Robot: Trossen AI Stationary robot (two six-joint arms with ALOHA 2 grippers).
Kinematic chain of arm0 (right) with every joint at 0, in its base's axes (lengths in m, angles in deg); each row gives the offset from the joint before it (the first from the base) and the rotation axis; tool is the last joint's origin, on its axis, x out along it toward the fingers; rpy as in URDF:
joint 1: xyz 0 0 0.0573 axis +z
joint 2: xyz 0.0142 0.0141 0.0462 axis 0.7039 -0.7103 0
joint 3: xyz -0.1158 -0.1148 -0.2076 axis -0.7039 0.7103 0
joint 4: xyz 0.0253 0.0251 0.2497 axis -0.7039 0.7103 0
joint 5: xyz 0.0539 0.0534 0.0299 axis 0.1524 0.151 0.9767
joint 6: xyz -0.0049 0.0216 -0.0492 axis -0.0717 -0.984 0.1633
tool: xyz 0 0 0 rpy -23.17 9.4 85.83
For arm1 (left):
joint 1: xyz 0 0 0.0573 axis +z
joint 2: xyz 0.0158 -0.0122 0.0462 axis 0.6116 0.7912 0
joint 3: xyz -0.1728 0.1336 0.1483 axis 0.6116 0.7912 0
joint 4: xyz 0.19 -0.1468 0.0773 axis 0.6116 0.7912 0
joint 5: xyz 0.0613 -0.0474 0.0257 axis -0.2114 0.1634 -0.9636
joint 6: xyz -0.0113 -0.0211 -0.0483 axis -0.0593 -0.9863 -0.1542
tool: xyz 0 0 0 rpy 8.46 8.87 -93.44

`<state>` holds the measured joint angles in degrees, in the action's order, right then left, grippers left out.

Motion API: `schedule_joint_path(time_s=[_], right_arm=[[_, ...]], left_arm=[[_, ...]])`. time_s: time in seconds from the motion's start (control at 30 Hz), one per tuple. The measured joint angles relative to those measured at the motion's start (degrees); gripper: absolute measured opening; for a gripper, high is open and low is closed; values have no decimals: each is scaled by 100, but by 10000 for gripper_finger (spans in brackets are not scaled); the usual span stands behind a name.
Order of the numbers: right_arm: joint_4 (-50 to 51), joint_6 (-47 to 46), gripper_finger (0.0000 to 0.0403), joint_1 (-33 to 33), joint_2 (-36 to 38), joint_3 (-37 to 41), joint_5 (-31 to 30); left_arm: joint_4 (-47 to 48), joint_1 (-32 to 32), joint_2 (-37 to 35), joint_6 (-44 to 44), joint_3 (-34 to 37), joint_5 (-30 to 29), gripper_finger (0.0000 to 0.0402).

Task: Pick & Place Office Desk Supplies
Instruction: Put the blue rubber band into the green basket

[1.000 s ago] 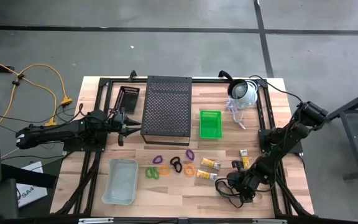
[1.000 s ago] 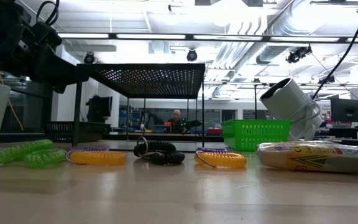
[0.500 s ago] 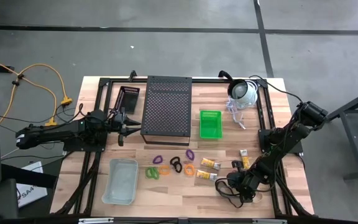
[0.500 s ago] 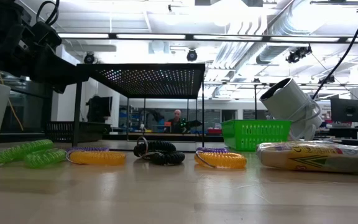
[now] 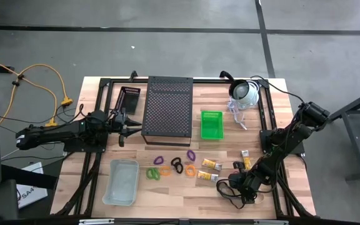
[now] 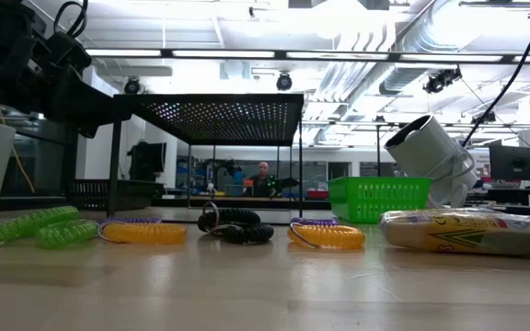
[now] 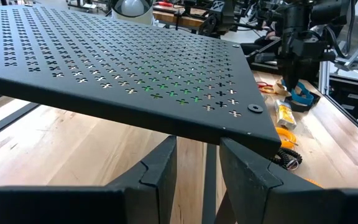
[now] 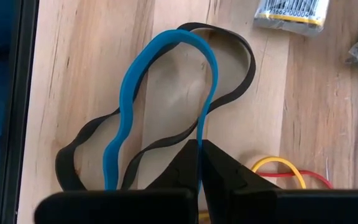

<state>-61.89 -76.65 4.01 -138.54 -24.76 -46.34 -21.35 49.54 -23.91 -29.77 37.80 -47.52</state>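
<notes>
Coil loops in purple, orange, green and black (image 5: 177, 164) and yellow-and-white packets (image 5: 211, 164) lie on the table's near half. Near the right front corner, my right gripper (image 8: 199, 163) points steeply down. It is shut on a blue rubber band (image 8: 132, 81) that overlaps a black band (image 8: 247, 62). A yellow band (image 8: 278, 163) and a red one lie beside them. My left gripper (image 7: 197, 162) waits open at the left side of the black perforated shelf (image 5: 167, 106). A leg of the shelf shows in its gap. My right gripper pinches one strand of the blue rubber band (image 8: 201, 127) between its two fingertips, coming slanting from above. The rest of the band lies flat and slack on the wood. I cannot tell if the black band's strand beside it is also caught.
A green basket (image 5: 211, 124) stands right of the shelf and a clear tray (image 5: 120, 181) at the near left. A white dome device (image 5: 245, 92) with a cable sits at the far right. A small black tray (image 5: 129, 99) is at the far left. Black frame rails run along both sides.
</notes>
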Motion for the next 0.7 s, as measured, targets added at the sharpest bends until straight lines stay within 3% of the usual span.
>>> schedule_joint_path(time_s=[0.33,0.7], right_arm=[[535,238,3,0,192,-421,-168],[2782,894,3,0,282,-1890,-1466]], left_arm=[[0,0,0,0,0,0,118],[2,0,2,0,0,0,118]])
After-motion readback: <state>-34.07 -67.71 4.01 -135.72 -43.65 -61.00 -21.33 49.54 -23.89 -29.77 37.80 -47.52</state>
